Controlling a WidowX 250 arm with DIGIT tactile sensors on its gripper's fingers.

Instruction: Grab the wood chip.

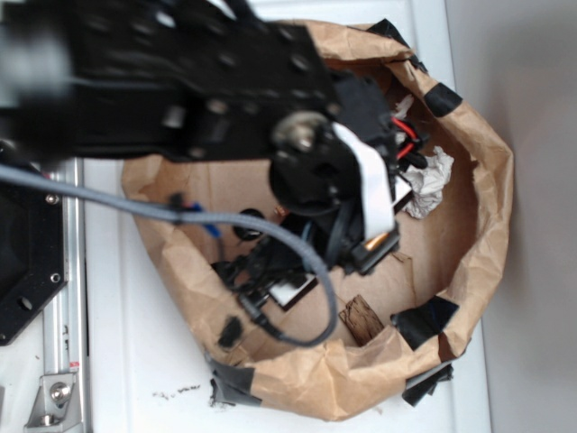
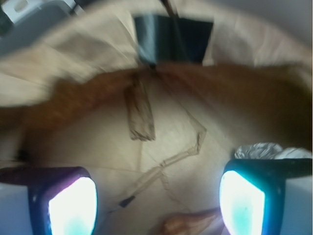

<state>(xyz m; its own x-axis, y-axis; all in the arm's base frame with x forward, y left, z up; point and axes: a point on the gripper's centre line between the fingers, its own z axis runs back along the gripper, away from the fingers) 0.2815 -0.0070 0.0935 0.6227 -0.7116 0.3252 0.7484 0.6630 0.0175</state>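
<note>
Exterior view: the tool [image 1: 365,248] hangs inside a crumpled brown paper nest [image 1: 469,171]; the wood chip [image 1: 361,317] lies flat on the paper floor just beyond the tool tip, toward the near wall, beside a black tape patch [image 1: 424,317]. Wrist view: the two lit fingers [image 2: 73,205] stand spread, nothing between them; the chip [image 2: 139,115] lies ahead and left of the tool's centreline, long axis running roughly away from it. A seashell [image 2: 188,225] sits directly below the tool.
</note>
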